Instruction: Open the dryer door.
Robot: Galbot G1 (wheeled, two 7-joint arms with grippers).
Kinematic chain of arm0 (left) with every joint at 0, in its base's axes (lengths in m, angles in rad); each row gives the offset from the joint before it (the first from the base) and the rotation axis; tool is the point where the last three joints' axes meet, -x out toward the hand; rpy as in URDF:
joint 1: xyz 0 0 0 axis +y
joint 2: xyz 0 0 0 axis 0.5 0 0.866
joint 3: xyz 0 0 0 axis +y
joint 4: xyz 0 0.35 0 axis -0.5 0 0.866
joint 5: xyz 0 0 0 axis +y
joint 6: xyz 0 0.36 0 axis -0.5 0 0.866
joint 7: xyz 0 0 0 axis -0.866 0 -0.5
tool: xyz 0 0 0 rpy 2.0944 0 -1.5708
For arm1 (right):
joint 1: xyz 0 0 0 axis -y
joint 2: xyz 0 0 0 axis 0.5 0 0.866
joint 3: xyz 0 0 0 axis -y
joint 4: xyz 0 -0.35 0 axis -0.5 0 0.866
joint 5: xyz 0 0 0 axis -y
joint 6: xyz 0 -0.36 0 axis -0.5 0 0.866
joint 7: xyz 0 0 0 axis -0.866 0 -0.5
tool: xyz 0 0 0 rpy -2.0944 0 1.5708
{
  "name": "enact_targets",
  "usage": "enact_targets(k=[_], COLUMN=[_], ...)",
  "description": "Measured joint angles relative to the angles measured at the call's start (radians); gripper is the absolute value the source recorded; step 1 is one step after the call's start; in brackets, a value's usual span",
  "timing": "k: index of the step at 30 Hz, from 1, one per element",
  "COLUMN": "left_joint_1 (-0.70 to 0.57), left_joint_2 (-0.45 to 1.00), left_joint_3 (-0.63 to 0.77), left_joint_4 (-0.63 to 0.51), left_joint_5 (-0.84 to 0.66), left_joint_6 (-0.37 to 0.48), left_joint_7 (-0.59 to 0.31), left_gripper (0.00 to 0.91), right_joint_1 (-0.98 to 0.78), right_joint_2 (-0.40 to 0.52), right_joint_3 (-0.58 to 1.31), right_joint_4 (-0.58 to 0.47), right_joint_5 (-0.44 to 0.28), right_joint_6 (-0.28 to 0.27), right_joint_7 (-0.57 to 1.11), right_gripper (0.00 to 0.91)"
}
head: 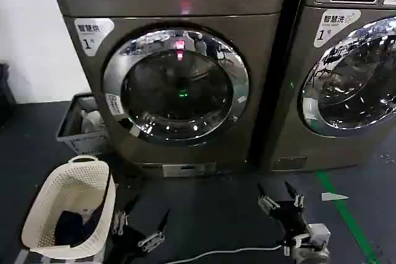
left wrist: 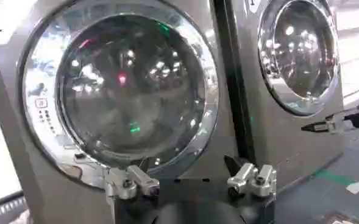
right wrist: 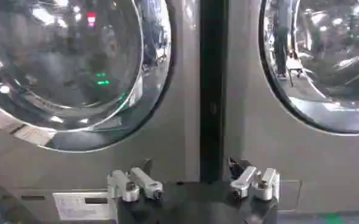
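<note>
Dryer door shut, round, ahead and above both grippers. Left gripper and right gripper low near floor, fingers spread, empty. Right sits nearer door's right rim; well apart yet

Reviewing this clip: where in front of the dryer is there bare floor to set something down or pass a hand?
Bare dark floor lies between the dryer door and the open left gripper and right gripper. Crowded at the left: white laundry basket, grey crate. A white cable crosses the near floor.
</note>
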Motion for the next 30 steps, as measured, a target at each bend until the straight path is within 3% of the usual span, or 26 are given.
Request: enact_targets(k=[6, 10, 20, 30], left_joint_1=[0.004, 0.005, 0.020, 0.039], left_joint_2=[0.003, 0.006, 0.001, -0.005], left_joint_3=[-0.001, -0.008, -0.011, -0.011], left_joint_4=[-0.006, -0.015, -0.033, -0.049], left_joint_5=[0.001, 0.001, 0.001, 0.008], left_joint_6=[-0.003, -0.004, -0.012, -0.020], left_joint_7=[0.000, 0.002, 0.004, 0.006], left_gripper=[0.907, 0.907, 0.907, 0.907], right_joint_1=[0.091, 0.176, 0.391, 0.685], right_joint_2=[-0.056, -0.122, -0.261, -0.307], right_joint_3=[-0.028, -0.076, -0.267, -0.469], right_joint_4=[-0.059, -0.115, -0.243, -0.405], right_joint_5=[0.016, 0.054, 0.139, 0.211], right_joint_6=[0.119, 0.164, 0.237, 0.266], right_joint_7=[-0.108, -0.128, -0.177, -0.216], right_gripper=[0.907, 0.907, 0.907, 0.907])
